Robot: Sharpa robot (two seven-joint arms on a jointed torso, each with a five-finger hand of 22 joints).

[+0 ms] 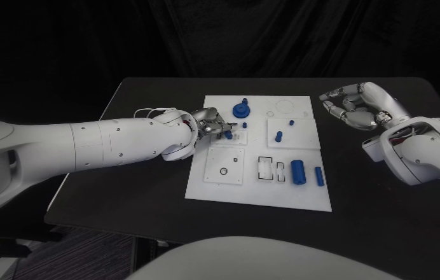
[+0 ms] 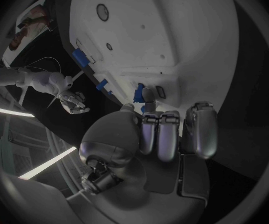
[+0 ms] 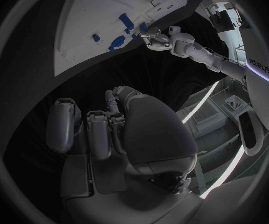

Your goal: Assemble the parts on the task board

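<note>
White task board point(image 1: 259, 194) with small blue parts point(image 1: 297, 171).
Left hand point(image 1: 213, 125) pinches a blue peg point(image 2: 140, 91), plain in the left wrist view; right hand point(image 1: 356, 105) curled, holding nothing.

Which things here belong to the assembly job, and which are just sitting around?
Job:
task board
blue parts: round knob, two cylinders, small pegs
left hand, at a small blue part
right hand, curled, off the board

Around:
black table

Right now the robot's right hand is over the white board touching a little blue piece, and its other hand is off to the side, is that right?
Not quite: it is the left hand that is over the task board at a small blue piece; the head view shows it. The right hand is the one off to the side, above the black table.
</note>
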